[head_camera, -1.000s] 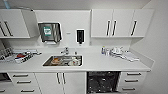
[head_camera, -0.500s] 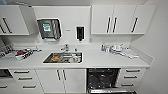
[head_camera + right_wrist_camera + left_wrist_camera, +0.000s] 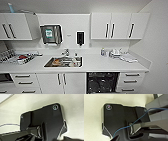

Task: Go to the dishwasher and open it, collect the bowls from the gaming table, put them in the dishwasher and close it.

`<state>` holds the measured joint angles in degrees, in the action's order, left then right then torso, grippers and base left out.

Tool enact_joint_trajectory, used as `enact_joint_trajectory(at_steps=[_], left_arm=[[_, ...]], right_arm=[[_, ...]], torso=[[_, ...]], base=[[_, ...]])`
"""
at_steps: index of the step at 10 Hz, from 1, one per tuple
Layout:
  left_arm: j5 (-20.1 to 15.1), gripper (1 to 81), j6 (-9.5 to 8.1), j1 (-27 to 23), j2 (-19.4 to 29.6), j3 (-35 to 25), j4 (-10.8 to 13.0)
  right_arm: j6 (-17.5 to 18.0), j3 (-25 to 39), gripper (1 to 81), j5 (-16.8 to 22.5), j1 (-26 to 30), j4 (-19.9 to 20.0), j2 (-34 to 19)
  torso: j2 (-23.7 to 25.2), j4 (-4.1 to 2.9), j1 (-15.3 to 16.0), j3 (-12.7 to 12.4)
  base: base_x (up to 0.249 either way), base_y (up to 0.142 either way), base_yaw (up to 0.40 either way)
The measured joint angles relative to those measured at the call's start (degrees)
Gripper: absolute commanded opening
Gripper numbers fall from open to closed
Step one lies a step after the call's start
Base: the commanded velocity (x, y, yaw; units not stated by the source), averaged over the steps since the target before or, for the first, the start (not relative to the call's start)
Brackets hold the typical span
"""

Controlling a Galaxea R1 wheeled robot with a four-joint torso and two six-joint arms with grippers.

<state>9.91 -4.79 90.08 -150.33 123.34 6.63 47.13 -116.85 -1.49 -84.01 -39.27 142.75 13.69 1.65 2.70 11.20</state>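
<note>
Kitchen counter point(image 3: 105, 65) dead ahead, dishwasher point(image 3: 102, 82) below it and right of the sink point(image 3: 64, 62), its dark inside on show, drying rack point(image 3: 15, 57) far left of the sink, soap dispenser point(image 3: 80, 38) above, claw state of either arm impossible to tell

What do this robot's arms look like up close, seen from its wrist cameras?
Both wrists carry a wide, glossy black plate with rounded corners and round, shiny fittings: left, right. Grey, blocky jointed bars run beside the left plate, and a thin blue cable loops across it. A thin dark cable trails beside the right.
</note>
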Motion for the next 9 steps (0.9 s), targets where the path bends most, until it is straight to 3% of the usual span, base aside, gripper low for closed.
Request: enact_joint_trajectory(at_steps=[5, 9], left_arm=[[-0.5, 81.1, -0.22, 0.2, -6.9, 10.6, -0.9], [-0.6, 81.1, -0.2, 0.5, -7.9, 11.8, -1.5]], right_arm=[[0.0, -2.4, 81.1, 0.0, -0.7, -0.2, 1.5], [0.0, -4.8, 81.1, 0.0, -0.7, -0.2, 3.4]], torso=[[-0.2, 0.0, -0.3, -0.6], [-6.8, 0.0, -1.9, -0.7]], base=[[0.0, 0.0, 0.0], [0.0, 0.0, 0.0]])
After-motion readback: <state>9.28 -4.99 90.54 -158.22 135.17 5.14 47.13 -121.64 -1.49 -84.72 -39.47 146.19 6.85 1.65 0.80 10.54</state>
